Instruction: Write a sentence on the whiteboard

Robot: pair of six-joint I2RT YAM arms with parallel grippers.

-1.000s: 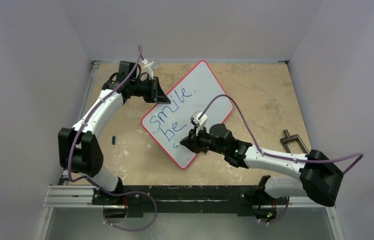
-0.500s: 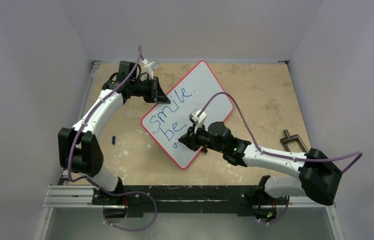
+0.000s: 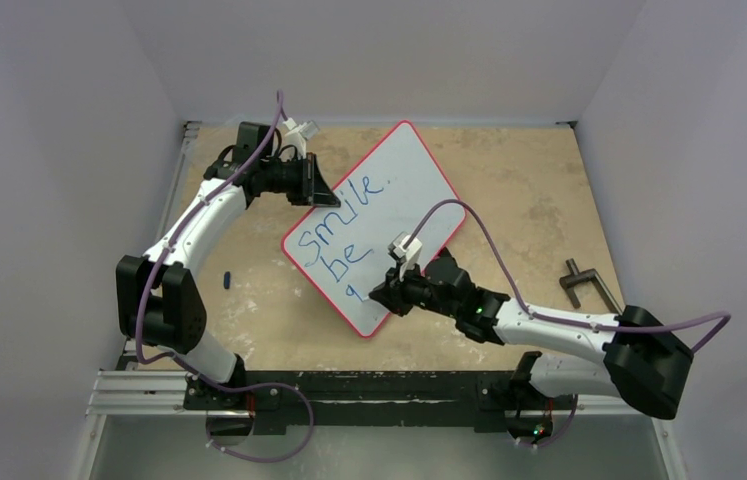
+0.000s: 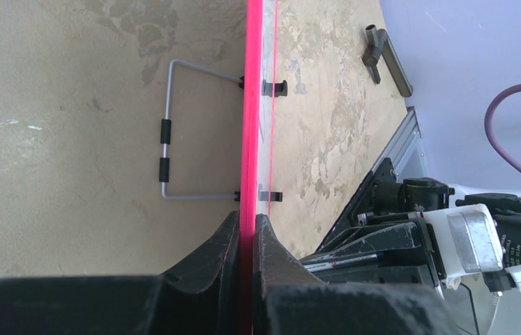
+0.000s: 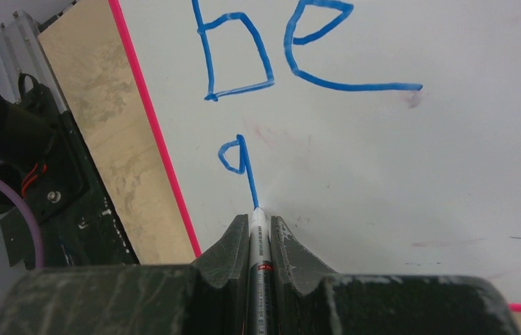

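Note:
The whiteboard (image 3: 399, 180) lies slanted on the table, white with a thin red rim. The sentence (image 3: 339, 235) reads "smile" and "be" in blue, with a "g" shape (image 5: 238, 158) begun on a third line. My left gripper (image 3: 315, 192) is shut on the board's far left rim (image 4: 250, 105), which runs between its fingers (image 4: 224, 244). My right gripper (image 3: 381, 296) is shut on a marker (image 5: 258, 244). The marker's tip touches the board at the bottom of the g's tail.
A small dark cap (image 3: 226, 279) lies on the table left of the board. A black clamp handle (image 3: 584, 282) sits at the right edge. A grey wire stand (image 4: 167, 139) folds out under the board. Walls close in on three sides.
My right gripper has shifted slightly right and toward the near edge, drawing the small blue mark below "be" into a loop with a tail. The left arm and the board have not moved.

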